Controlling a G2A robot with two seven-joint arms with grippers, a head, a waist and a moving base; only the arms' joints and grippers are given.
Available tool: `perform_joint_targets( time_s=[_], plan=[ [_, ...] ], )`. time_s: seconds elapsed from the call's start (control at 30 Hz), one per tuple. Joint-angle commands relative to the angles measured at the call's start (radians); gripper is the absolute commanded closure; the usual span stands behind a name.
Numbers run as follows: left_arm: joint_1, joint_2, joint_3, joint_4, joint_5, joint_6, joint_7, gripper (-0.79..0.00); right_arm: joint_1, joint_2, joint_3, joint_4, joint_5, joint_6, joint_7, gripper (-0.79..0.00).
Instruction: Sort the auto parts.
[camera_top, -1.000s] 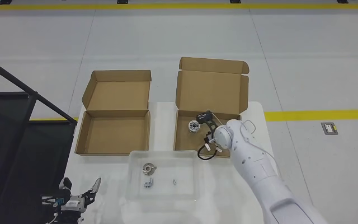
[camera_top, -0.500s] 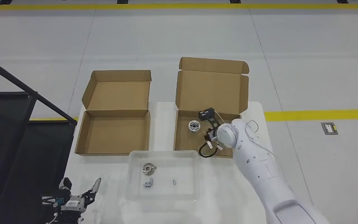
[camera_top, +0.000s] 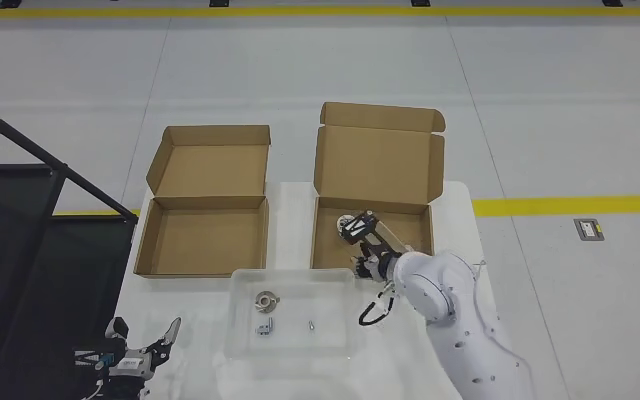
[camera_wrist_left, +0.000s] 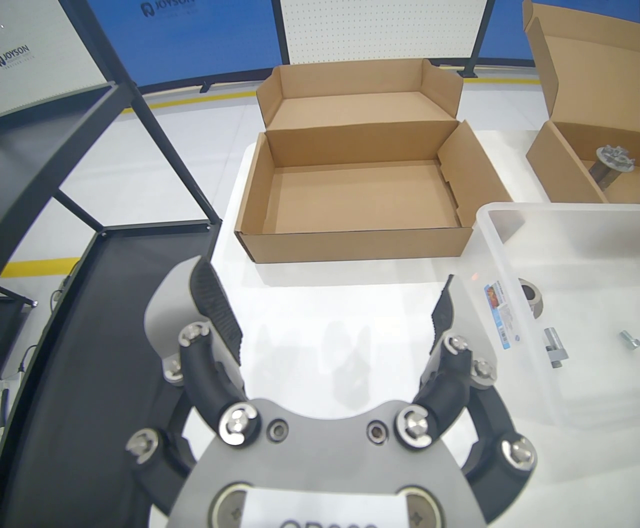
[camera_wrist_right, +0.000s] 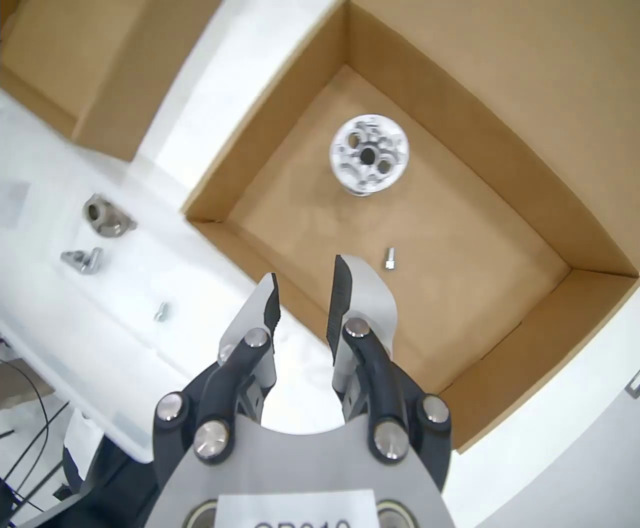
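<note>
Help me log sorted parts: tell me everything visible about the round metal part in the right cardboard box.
The round metal part is a pale silver disc with a dark centre bore ringed by smaller holes. It tops a short darker stem, face up. It stands on the floor of the right cardboard box, near the left wall, touching nothing else; a small bolt lies apart from it.
</note>
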Motion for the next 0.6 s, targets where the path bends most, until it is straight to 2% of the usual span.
perform_joint_targets(
  time_s=[0.0,0.1,0.2,0.37,0.57],
  plan=[
    [0.000,0.000,0.000,0.000,0.000,0.000,0.000,-0.785,-0.058,0.002,-0.052,-0.118,-0.027,-0.021,0.038,-0.252],
    [0.000,0.000,0.000,0.000,0.000,0.000,0.000,-0.785,-0.102,0.001,-0.130,-0.189,-0.056,-0.040,0.080,-0.249],
    [0.000,0.000,0.000,0.000,0.000,0.000,0.000,-0.785,-0.104,-0.005,-0.213,-0.176,-0.091,-0.031,0.116,-0.256],
    [0.000,0.000,0.000,0.000,0.000,0.000,0.000,-0.785,-0.052,-0.031,-0.367,-0.073,-0.123,-0.006,0.136,-0.234],
    [0.000,0.000,0.000,0.000,0.000,0.000,0.000,-0.785,0.063,-0.084,-0.502,0.129,-0.143,0.107,0.139,-0.225]
  ],
)
